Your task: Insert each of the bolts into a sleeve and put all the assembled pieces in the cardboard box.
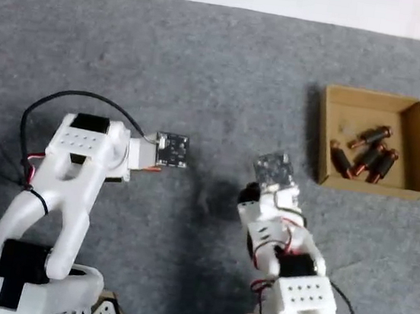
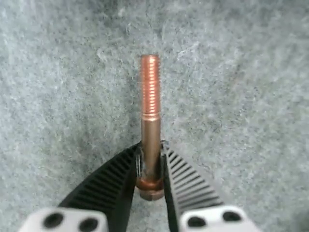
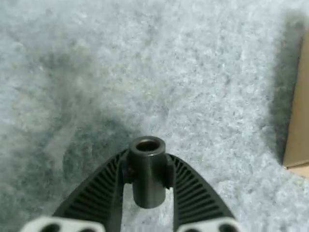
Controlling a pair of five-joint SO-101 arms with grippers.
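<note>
Your left end effector (image 2: pixel 150 144) is clamped on the copper bolt (image 2: pixel 150 106) near its head. The bolt's long axis runs straight out past the fingertips, threaded end leading. Your right end effector (image 3: pixel 147 155) grips the black sleeve (image 3: pixel 147 176), bore facing its wrist camera. Assembled pieces (image 1: pixel 363 154) lie in the cardboard box (image 1: pixel 371 94) on the grey felt counter (image 1: pixel 206 65).

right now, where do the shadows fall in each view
High view: a soft dark patch in the middle of the carpet. Right wrist view: shade beside the sleeve and along the cardboard box. Left wrist view: even light around the bolt.
</note>
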